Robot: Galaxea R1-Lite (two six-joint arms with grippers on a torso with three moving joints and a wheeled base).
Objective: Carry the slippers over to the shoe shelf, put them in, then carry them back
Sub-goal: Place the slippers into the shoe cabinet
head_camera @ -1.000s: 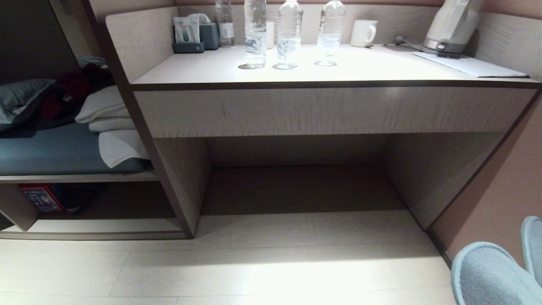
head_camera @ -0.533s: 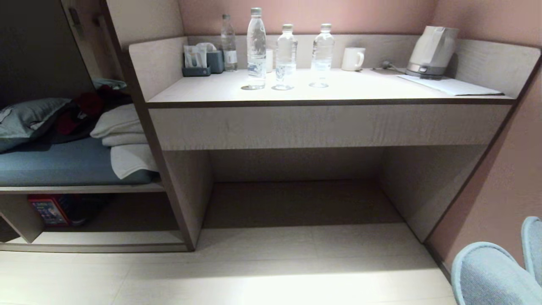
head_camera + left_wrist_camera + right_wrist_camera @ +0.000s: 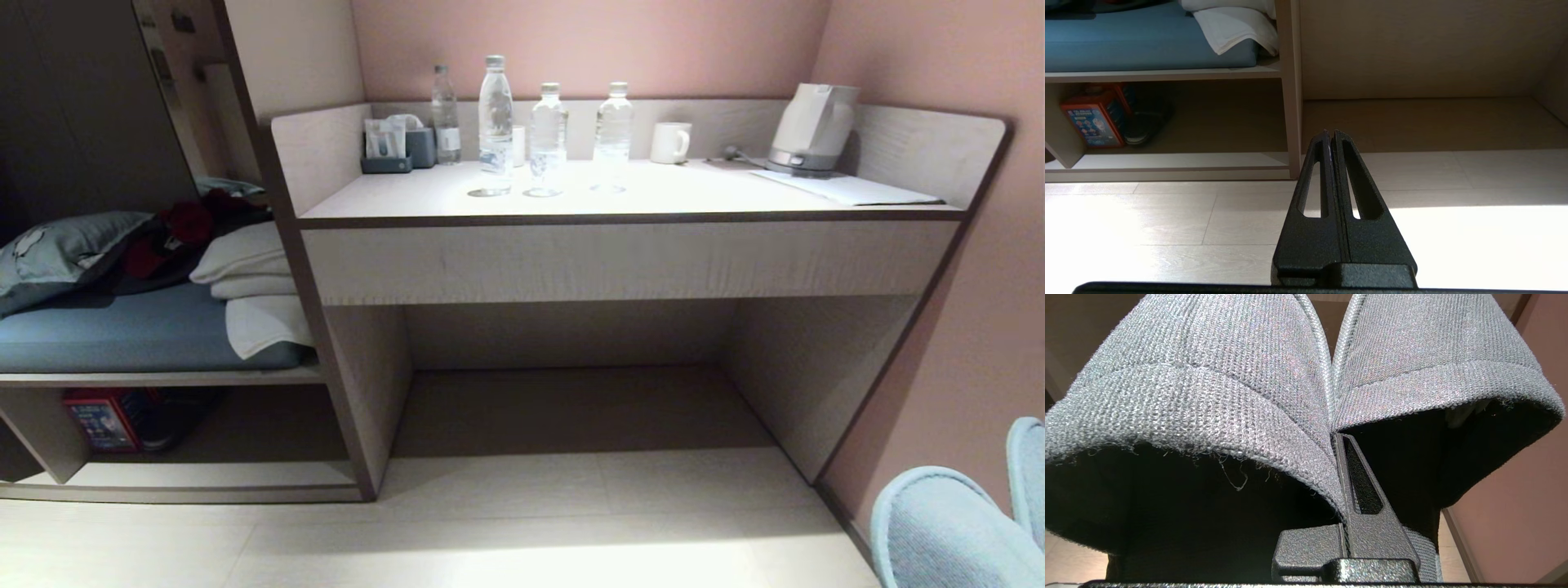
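The right gripper (image 3: 1340, 457) was clamped tight on both slippers (image 3: 1216, 375), pinching their inner edges together. Left gripper (image 3: 1330, 136) was closed on nothing, pointing at the floor (image 3: 1167, 212).

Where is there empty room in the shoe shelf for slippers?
The shoe shelf is bare between the dark shoe and the slanted side panel. Its left end is crowded by the red box.

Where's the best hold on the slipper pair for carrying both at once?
Pinch the two touching inner walls of the slippers together, one of the fingers inside each opening, coming from the open heel end. The right gripper grips them this way.
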